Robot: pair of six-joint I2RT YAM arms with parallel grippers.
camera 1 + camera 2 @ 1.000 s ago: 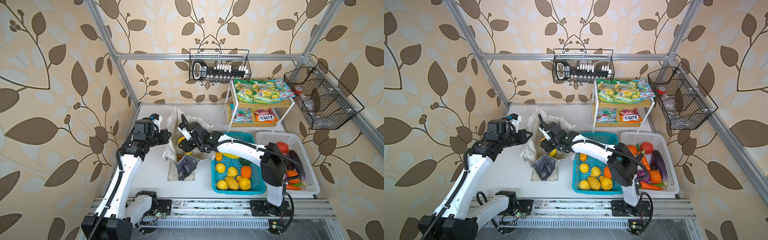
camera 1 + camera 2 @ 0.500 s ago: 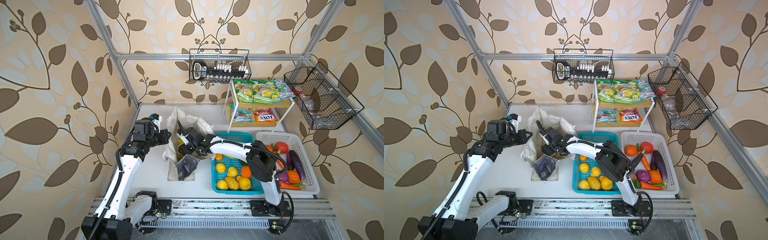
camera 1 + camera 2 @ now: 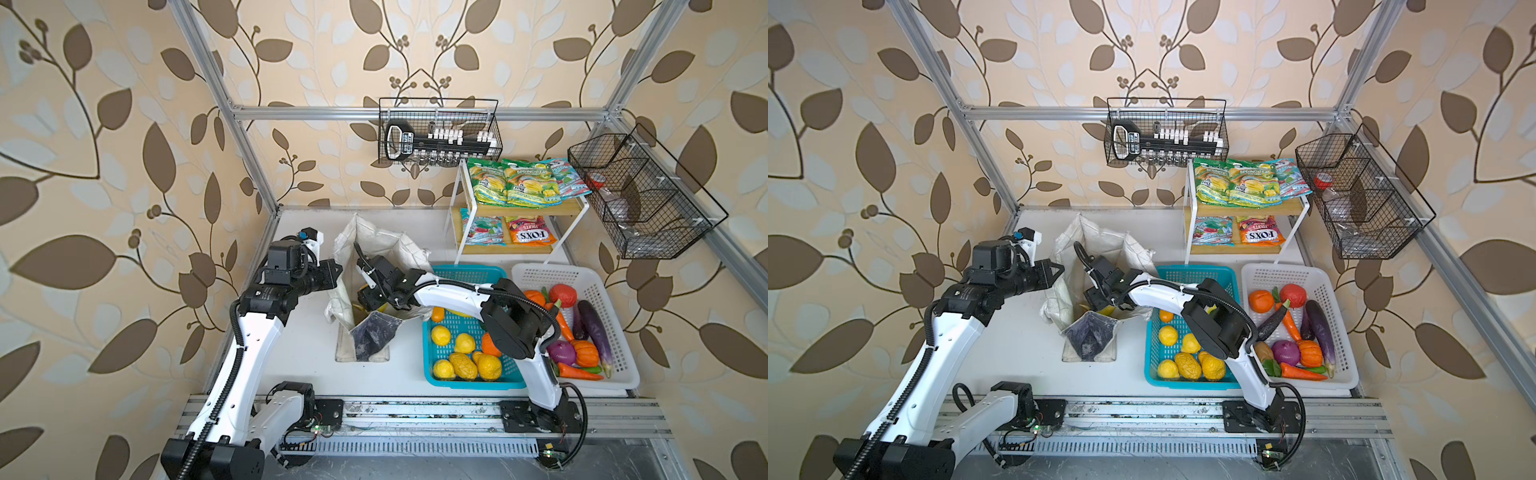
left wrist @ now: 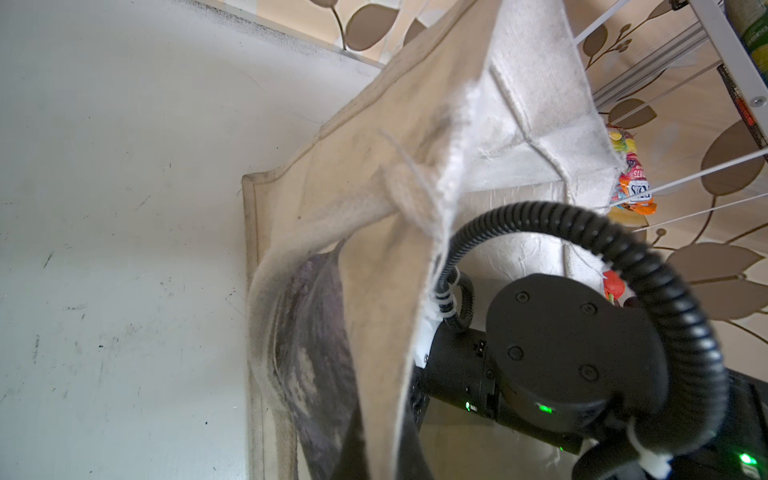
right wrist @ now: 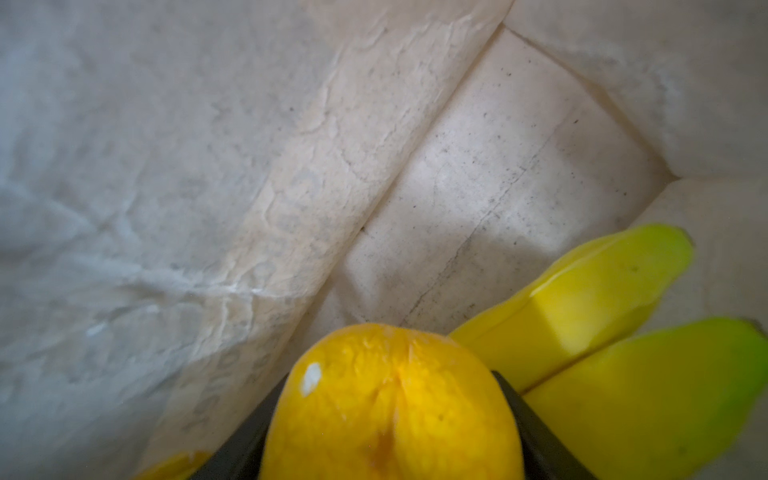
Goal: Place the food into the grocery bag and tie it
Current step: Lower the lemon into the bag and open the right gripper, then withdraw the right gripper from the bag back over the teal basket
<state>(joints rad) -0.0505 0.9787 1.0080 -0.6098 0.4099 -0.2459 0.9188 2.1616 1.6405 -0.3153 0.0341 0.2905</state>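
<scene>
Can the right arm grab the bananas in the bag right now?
Probably not yet. The right gripper is inside the grocery bag beside the bananas, but a yellow mango-like fruit sits between its jaws; it must drop that first.

Twin arms in glossy white shells, left arm (image 3: 254, 347) and right arm (image 3: 451, 291), with matte black joint housings. Black ribbed cable conduit (image 4: 669, 270) along each, fastened with white zip ties (image 4: 444, 297). Four recessed screws on a round black wrist housing (image 4: 569, 345), small green status lights (image 4: 543, 409) beside it. Left gripper (image 3: 337, 269) black and wedge-shaped.
</scene>
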